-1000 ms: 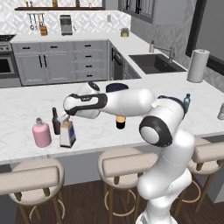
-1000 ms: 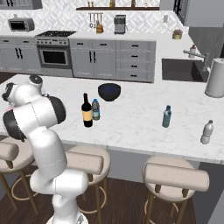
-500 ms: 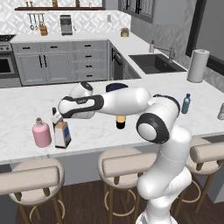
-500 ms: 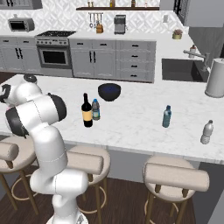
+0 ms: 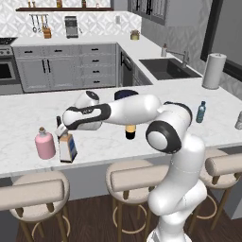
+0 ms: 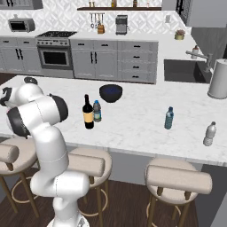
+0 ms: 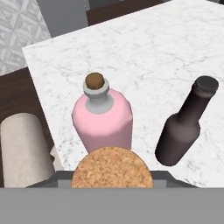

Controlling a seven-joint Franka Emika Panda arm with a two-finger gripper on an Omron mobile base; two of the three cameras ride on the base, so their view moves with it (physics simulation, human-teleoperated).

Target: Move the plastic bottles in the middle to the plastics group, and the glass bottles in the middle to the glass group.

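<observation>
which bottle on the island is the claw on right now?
The squarish pale bottle with the blue label and cork stopper, at the counter's left end beside the squat pink bottle. The wine bottle stands untouched mid-counter.

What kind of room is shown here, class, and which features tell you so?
A home kitchen, computer-rendered: a range with oven along the back wall, a sink with faucet in the marble counter, and bar stools along its front edge.

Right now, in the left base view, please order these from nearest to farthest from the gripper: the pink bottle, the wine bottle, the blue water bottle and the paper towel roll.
1. The pink bottle, just to the left of the gripper, near the counter's front edge.
2. The wine bottle, mid-counter, partly behind the arm.
3. The blue water bottle, far to the right.
4. The paper towel roll, right rear, by the sink.
</observation>
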